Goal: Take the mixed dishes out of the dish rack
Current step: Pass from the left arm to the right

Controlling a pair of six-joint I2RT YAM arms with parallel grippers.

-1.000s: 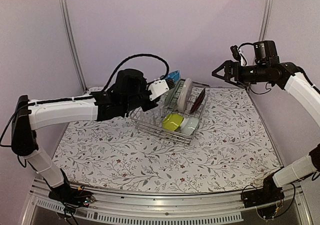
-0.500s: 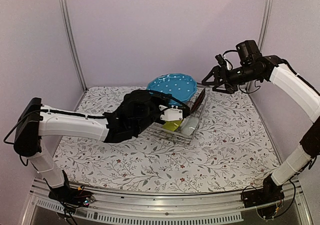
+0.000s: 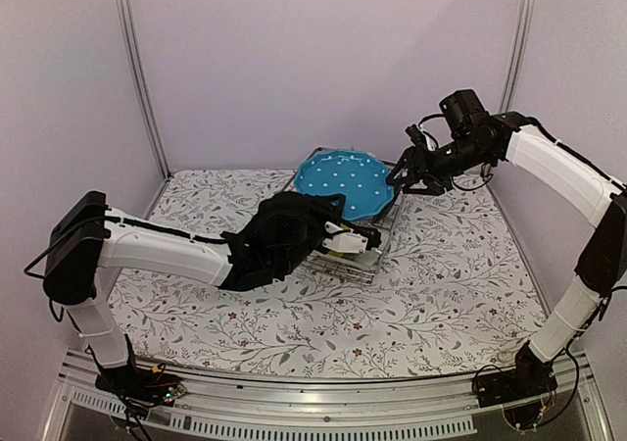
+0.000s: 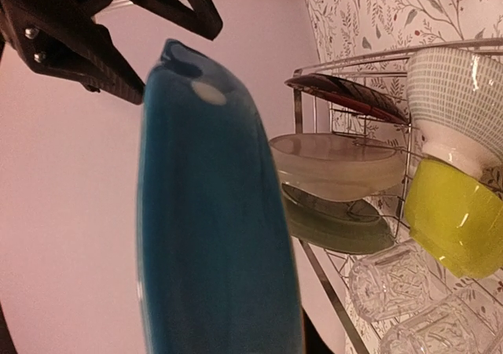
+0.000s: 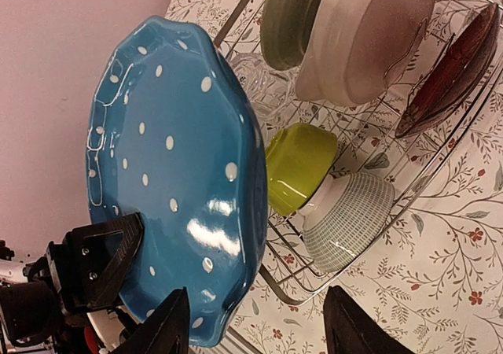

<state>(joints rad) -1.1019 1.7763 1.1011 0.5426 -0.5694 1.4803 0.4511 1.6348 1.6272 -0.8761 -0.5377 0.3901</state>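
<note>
A blue plate with white dots (image 3: 345,184) (image 5: 173,173) (image 4: 212,228) is held upright above the dish rack (image 3: 370,270) (image 5: 314,291). My left gripper (image 3: 345,227) is shut on its lower edge, and the plate hides the fingers in the left wrist view. At the plate's right rim my right gripper (image 3: 400,178) (image 5: 258,291) is open, one finger on each side of the rim. Still in the rack are a pale green plate (image 5: 287,16), a white plate (image 5: 369,39), a dark red plate (image 5: 452,63), a yellow-green bowl (image 5: 302,165), a pale gridded bowl (image 5: 346,220) and clear glasses (image 4: 389,279).
The rack stands at the back of a table covered with a leaf-patterned cloth (image 3: 441,294). The purple back wall and two metal posts (image 3: 137,78) rise close behind it. The left forearm (image 3: 176,255) reaches across the table's left half.
My left arm has turned the blue plate's face outward. My right gripper has swung left and down to the plate's rim, and its fingers have narrowed.
</note>
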